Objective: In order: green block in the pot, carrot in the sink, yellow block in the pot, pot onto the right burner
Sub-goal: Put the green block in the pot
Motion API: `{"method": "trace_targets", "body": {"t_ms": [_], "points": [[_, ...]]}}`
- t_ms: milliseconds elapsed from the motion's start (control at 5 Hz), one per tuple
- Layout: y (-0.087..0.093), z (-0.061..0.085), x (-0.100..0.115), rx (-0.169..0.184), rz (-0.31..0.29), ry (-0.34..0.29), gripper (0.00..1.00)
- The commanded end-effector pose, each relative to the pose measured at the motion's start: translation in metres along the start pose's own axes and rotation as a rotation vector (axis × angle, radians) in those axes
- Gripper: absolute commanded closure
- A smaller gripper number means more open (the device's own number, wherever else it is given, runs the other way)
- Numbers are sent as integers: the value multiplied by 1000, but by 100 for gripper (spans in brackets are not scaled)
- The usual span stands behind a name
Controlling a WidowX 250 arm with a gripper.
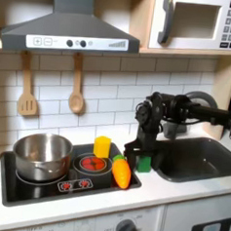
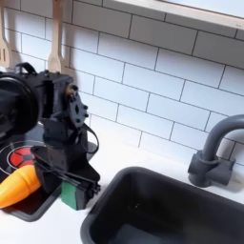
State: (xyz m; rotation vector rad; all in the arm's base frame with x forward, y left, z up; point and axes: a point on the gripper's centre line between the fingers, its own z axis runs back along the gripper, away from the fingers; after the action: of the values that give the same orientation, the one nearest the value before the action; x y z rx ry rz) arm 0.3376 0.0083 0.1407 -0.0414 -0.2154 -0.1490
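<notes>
**Gripper lowered on the green block beside the sink**

My black gripper (image 2: 74, 187) reaches down to the white worktop (image 2: 143, 145), its fingers wide open around the small dark-green toy block (image 2: 72, 193). In the first exterior view the tapered orange carrot (image 1: 121, 173) lies at 9 o'clock of that block, the bright-yellow upright block (image 1: 103, 146) stands on the black stovetop (image 1: 44, 189), and the shiny round steel pot (image 1: 41, 154) sits over the left burner. The dark grey rectangular sink (image 1: 197, 158) lies at 3 o'clock.

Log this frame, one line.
hand: open around green block | carrot: stove edge | yellow block: stove | pot: left burner
</notes>
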Motion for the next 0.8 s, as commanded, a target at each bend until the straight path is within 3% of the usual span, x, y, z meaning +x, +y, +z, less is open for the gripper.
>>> {"method": "trace_targets", "body": {"t_ms": [0,200,400,600], "points": [[-4,-9,8,-32,-15,-8,0],[-1,-8,13,-35,-12,-18,0],[-1,-9,14,-42,-1,-18,100],[-3,-10,12,-40,-12,-17,100]]}}
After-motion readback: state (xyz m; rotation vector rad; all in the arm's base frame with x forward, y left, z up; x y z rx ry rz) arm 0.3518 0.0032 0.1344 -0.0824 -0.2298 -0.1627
